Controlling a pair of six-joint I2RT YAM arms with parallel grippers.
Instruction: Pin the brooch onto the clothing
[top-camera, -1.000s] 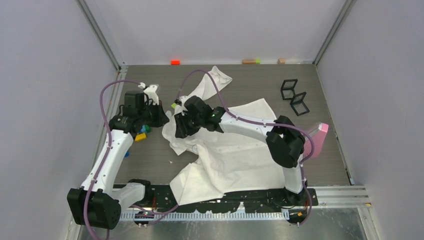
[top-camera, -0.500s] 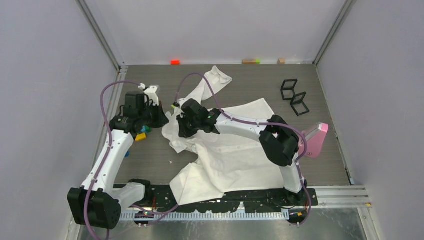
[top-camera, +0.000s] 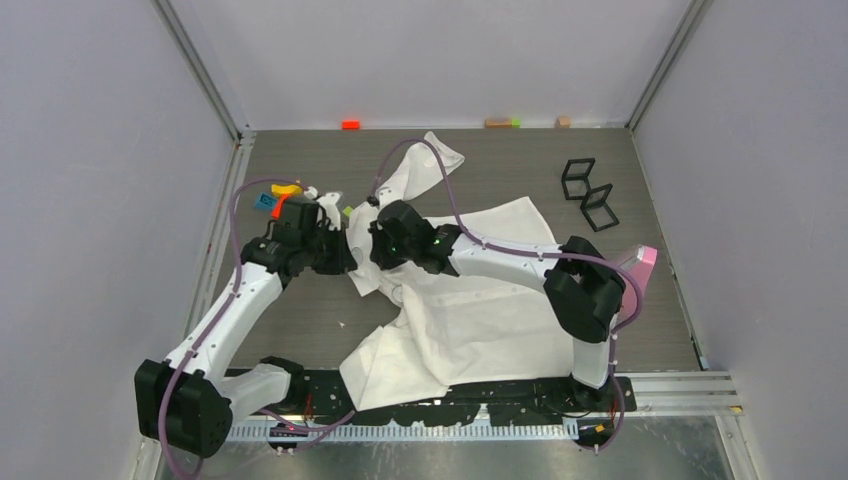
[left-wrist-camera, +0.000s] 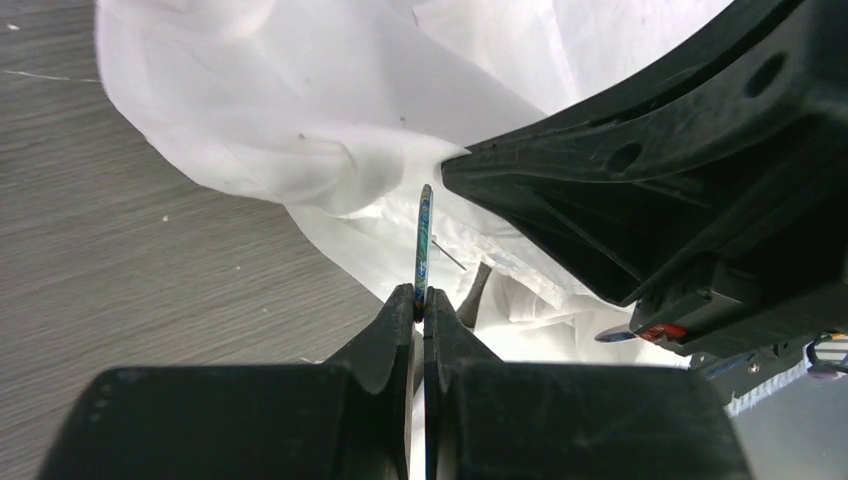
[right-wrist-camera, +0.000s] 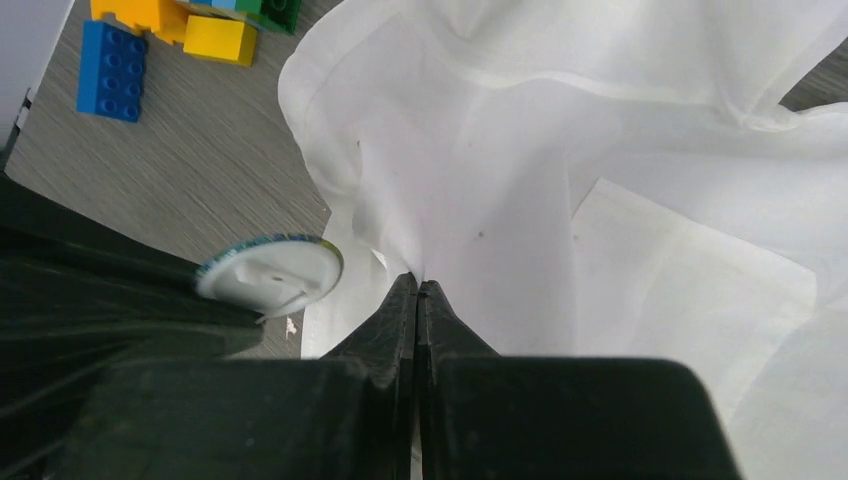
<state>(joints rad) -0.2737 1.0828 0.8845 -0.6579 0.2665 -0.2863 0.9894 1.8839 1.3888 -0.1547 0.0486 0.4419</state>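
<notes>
A large white thin-fabric shirt (top-camera: 480, 300) lies crumpled across the middle of the grey wood-grain table (top-camera: 500, 160). Its body spreads from the near edge toward the right, and one sleeve trails off toward the far side. Both arms reach to the shirt's left edge, where the left gripper (top-camera: 340, 250) and the right gripper (top-camera: 380, 248) meet almost nose to nose.

In the left wrist view, the left gripper (left-wrist-camera: 420, 300) has its jaws clamped on a round flat brooch (left-wrist-camera: 424, 245). The brooch is seen edge-on and upright, with a blue-green rim, and its top edge is just beside the cloth (left-wrist-camera: 300, 100). A thin metal pin (left-wrist-camera: 450, 257) slants off the brooch's right side. The black body of the right gripper (left-wrist-camera: 650, 180) fills the right of this view, touching the fabric.

In the right wrist view, the right gripper (right-wrist-camera: 416, 285) has its jaws pressed together on a raised fold of the shirt (right-wrist-camera: 600, 150). The brooch (right-wrist-camera: 270, 273) shows its plain white back just left of the fold.

A blue toy brick (right-wrist-camera: 110, 72) and a yellow toy brick (right-wrist-camera: 220, 38) lie on the table beyond the shirt's left hem. Two black wire-frame cubes (top-camera: 590, 195) stand far right, well apart from the shirt. A pink object (top-camera: 640, 268) sits at the right edge.
</notes>
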